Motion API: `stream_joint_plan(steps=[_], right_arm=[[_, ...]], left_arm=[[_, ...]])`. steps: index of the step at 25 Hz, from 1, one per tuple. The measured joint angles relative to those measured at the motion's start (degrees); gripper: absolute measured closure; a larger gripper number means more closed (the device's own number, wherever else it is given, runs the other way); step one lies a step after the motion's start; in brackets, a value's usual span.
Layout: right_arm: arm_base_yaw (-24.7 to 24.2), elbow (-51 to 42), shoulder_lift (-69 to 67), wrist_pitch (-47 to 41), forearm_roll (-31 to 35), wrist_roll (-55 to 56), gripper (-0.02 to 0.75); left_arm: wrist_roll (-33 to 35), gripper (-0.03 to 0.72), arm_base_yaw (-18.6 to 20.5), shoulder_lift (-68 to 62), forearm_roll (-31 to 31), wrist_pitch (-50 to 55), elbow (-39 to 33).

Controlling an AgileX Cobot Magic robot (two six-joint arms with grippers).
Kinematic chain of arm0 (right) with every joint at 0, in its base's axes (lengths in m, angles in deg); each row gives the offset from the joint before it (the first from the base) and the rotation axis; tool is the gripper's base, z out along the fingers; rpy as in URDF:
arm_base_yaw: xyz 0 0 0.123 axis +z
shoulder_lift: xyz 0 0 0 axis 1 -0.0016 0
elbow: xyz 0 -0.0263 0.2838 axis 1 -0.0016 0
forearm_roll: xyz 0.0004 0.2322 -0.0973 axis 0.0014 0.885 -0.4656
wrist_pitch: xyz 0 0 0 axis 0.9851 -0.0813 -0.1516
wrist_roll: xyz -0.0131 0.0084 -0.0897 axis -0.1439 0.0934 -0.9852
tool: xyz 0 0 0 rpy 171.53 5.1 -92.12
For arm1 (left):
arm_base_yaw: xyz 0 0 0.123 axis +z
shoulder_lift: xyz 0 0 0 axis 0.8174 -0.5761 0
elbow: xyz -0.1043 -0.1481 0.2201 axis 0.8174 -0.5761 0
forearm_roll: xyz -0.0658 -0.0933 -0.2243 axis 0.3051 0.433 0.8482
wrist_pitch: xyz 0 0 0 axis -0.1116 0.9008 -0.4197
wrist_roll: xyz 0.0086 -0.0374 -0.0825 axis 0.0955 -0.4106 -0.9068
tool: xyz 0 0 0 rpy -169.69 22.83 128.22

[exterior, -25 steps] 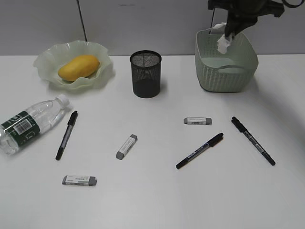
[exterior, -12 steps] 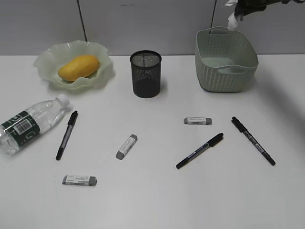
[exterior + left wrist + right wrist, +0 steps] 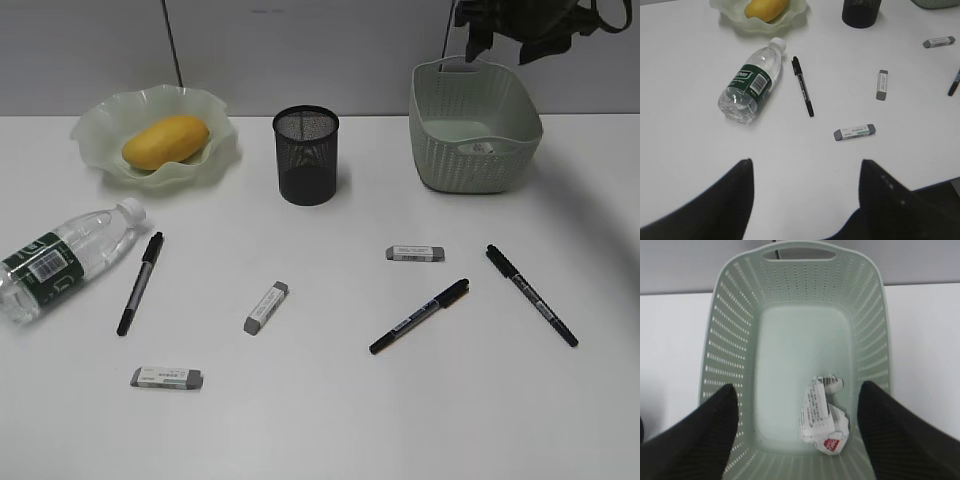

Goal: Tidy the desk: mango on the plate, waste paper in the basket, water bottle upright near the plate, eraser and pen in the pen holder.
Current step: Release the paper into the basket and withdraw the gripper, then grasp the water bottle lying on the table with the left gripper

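Observation:
The waste paper [image 3: 822,415] lies loose on the floor of the pale green basket [image 3: 720,365]. My right gripper [image 3: 798,386] hangs open above the basket [image 3: 475,150], holding nothing. The mango [image 3: 166,141] rests on the wavy plate [image 3: 95,125]. On its side at the desk's left lies the water bottle [image 3: 60,258]. The black mesh pen holder [image 3: 306,155] stands between plate and basket. Three pens [image 3: 139,283] [image 3: 419,316] [image 3: 531,294] and three erasers [image 3: 166,378] [image 3: 265,307] [image 3: 415,253] lie flat. My left gripper [image 3: 806,161] is open over bare desk [image 3: 805,145], near the bottle [image 3: 752,82].
A grey partition wall stands behind the desk. The left wrist view shows a pen [image 3: 803,86] beside the bottle, an eraser [image 3: 854,132] closest to the fingers, and the desk's front edge at the lower right.
My right gripper moved level over the basket with the paper, then opened. The paper dropped to the basket floor. The left arm and everything else stayed still.

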Motion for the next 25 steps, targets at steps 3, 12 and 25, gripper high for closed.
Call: stream_joint_plan(steps=[3,12,25], right_arm=[[0.0,0.0,1.59,-3.61,0.0,-2.01,0.155],[0.61,0.0,7.17,-21.56,0.07,-4.26,0.178],[9.54,-4.27,22.01,-24.75,0.13,-6.32,0.197]], left_arm=[[0.0,0.188,0.0,0.0,0.0,0.0,0.0],[0.0,0.188,0.0,0.0,0.0,0.0,0.0],[0.0,0.188,0.0,0.0,0.0,0.05,0.0]])
